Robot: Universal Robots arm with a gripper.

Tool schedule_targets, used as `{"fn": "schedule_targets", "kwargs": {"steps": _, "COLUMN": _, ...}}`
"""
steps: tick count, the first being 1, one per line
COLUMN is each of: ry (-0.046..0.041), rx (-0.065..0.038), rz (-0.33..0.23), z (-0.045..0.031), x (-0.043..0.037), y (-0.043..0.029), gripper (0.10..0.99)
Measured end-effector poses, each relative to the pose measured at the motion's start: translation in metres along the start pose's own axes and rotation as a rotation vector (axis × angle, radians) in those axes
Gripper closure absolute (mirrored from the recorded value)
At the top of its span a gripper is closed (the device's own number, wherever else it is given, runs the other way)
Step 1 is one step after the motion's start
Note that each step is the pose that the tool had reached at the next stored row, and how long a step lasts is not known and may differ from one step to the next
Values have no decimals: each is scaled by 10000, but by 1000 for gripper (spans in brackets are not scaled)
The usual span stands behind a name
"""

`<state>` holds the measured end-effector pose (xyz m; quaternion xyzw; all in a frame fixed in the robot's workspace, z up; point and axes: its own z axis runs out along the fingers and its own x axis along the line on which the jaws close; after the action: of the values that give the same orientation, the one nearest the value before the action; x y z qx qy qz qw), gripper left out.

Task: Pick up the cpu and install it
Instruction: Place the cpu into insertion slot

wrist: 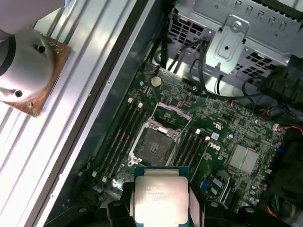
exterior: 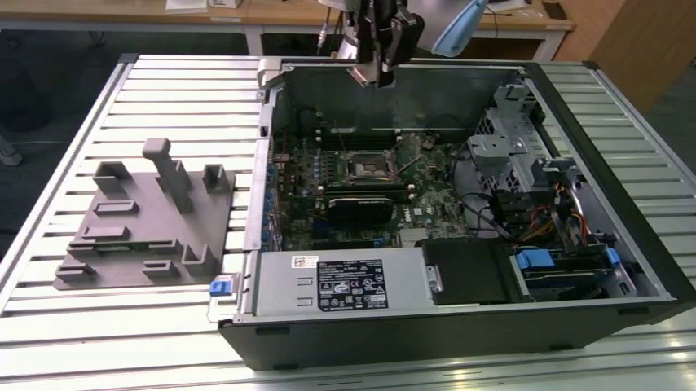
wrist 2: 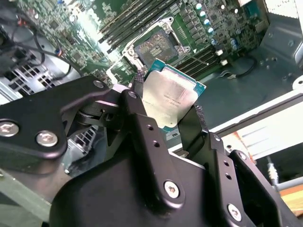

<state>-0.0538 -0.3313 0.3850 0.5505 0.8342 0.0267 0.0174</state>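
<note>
My gripper (exterior: 373, 77) hangs above the far wall of the open computer case (exterior: 609, 269), shut on the cpu. The cpu (wrist 2: 171, 100) is a small square chip with a silvery top and a thin green edge, pinched at two opposite sides between the black fingers (wrist 2: 138, 111). In the first wrist view the cpu (wrist: 160, 193) sits between my gripper's (wrist: 161, 201) jaws, with the open, empty, metal-framed socket (wrist: 154, 145) on the green motherboard below it. The socket (exterior: 367, 167) lies near the middle of the board, lower than and nearer than the gripper in the exterior view.
A black card stands in front of the socket. Memory slots (wrist: 118, 137) flank the socket. A metal drive cage (exterior: 517, 138) and cables fill the case's right. A power supply (exterior: 337, 281) is at the front. A grey fixture (exterior: 147, 216) stands on the slatted table (exterior: 65, 163).
</note>
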Motion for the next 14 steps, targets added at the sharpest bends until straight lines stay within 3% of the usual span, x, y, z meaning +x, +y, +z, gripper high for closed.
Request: {"fn": "schedule_targets", "kwargs": {"steps": 14, "ry": -126, "rx": 1, "rz": 1972, "z": 32, "x": 10, "y": 2, "gripper": 545}}
